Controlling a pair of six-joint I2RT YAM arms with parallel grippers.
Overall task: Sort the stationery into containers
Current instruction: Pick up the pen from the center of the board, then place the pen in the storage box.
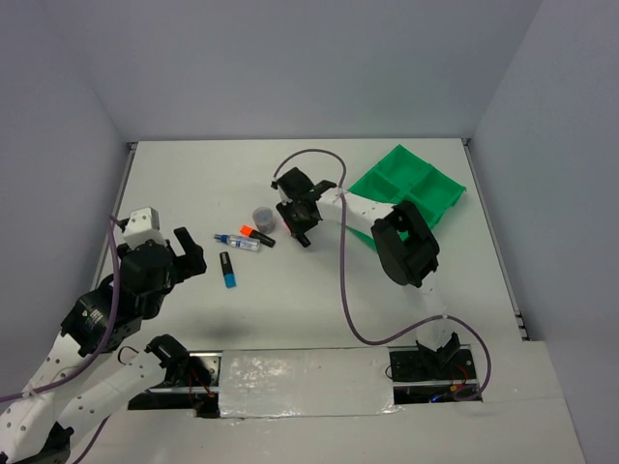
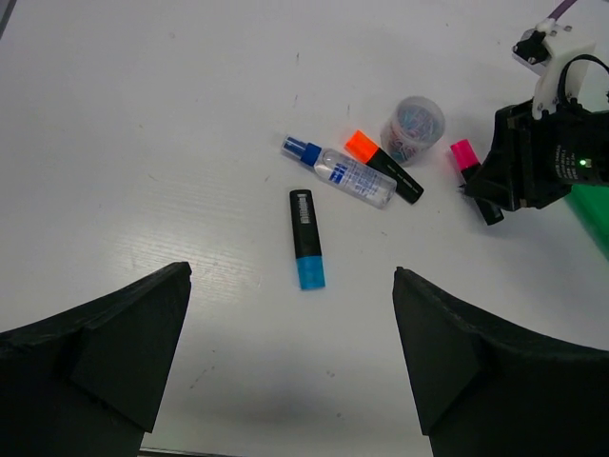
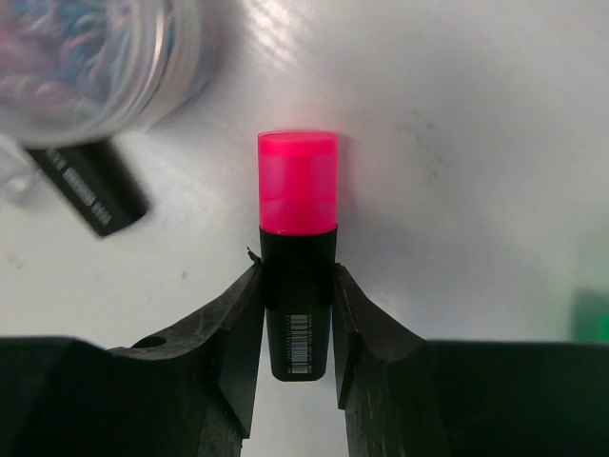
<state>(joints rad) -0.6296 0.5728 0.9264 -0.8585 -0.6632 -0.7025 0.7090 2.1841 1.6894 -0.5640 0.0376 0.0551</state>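
My right gripper (image 3: 297,278) is shut on the black body of a pink-ended highlighter (image 3: 297,195), low over the table; it also shows in the left wrist view (image 2: 463,155). Beside it lie an orange-ended highlighter (image 2: 383,165), a clear-blue tube (image 2: 341,174) and a small clear round tub of paper clips. A blue-ended highlighter (image 2: 305,238) lies alone nearer the left arm. My left gripper (image 2: 291,274) is open and empty, above the table just short of the blue-ended highlighter. The green four-compartment tray (image 1: 411,184) stands at the far right, behind my right gripper (image 1: 298,228).
The right arm's purple cable (image 1: 343,280) loops over the table between the items and the arm's base. Grey walls close the table at the back and on both sides. A corner of the green tray (image 2: 595,205) shows behind the right gripper.
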